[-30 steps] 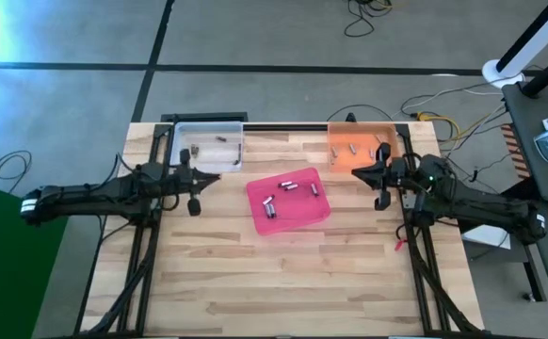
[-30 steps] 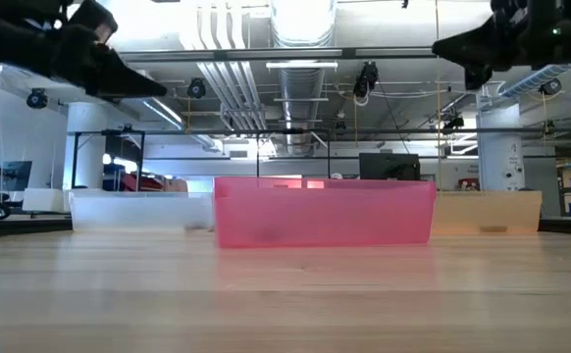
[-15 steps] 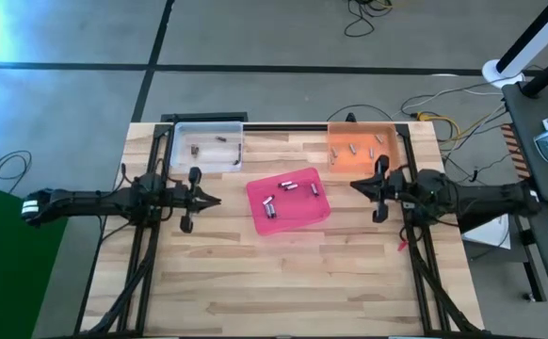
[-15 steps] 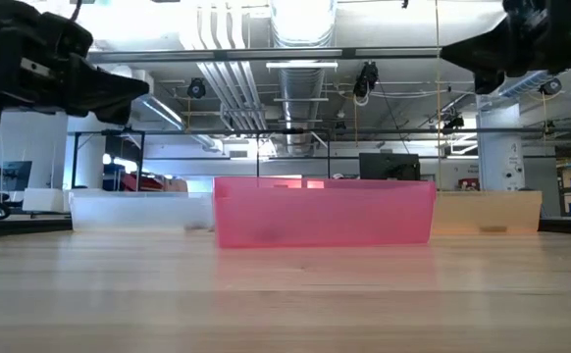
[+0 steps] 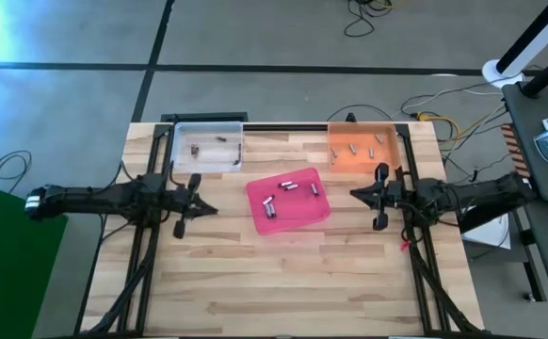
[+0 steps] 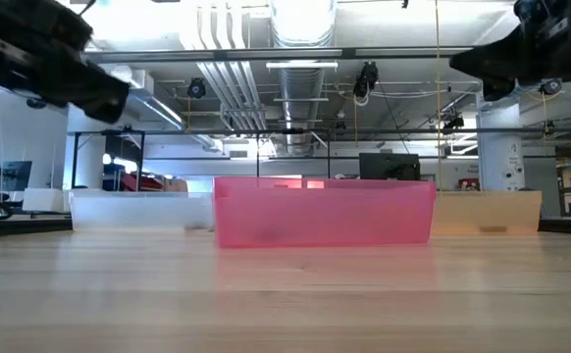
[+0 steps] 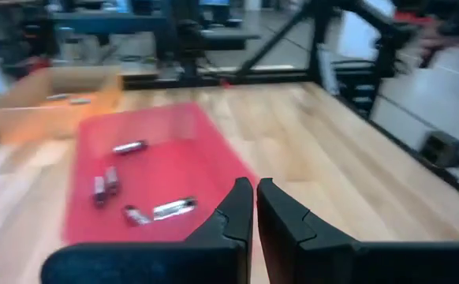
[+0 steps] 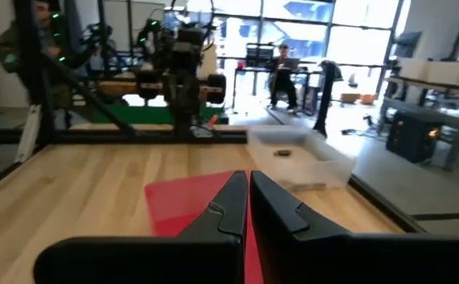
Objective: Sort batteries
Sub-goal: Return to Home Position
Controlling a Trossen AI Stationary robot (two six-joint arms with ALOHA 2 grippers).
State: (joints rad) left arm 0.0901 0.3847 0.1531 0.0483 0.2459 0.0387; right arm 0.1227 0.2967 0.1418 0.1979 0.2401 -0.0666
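A pink tray (image 5: 300, 213) at mid-table holds several batteries (image 5: 291, 185), lying loose on its floor (image 7: 129, 147). A clear tray (image 5: 208, 160) at the far left holds a few batteries (image 5: 221, 139). An orange tray (image 5: 361, 160) at the far right holds several more batteries (image 5: 349, 147). My left gripper (image 5: 216, 209) hovers shut just left of the pink tray (image 7: 253, 189). My right gripper (image 5: 352, 194) hovers shut just right of it (image 8: 248, 180). Both hang well above the table in the low view, the left gripper (image 6: 119, 93) and the right gripper (image 6: 457, 64), with nothing between their fingers.
Bare wooden tabletop (image 5: 283, 273) spreads toward the near edge. Black frame rails (image 5: 142, 254) run along both table sides under the arms. Cables (image 5: 434, 118) lie beyond the far right corner. People show in the room beyond (image 8: 281, 71).
Both grippers have drawn back from the far trays toward the table's near edge, the left from beside the clear tray, the right from beside the orange tray. Neither has retreated much toward its own side. The trays and batteries have not moved.
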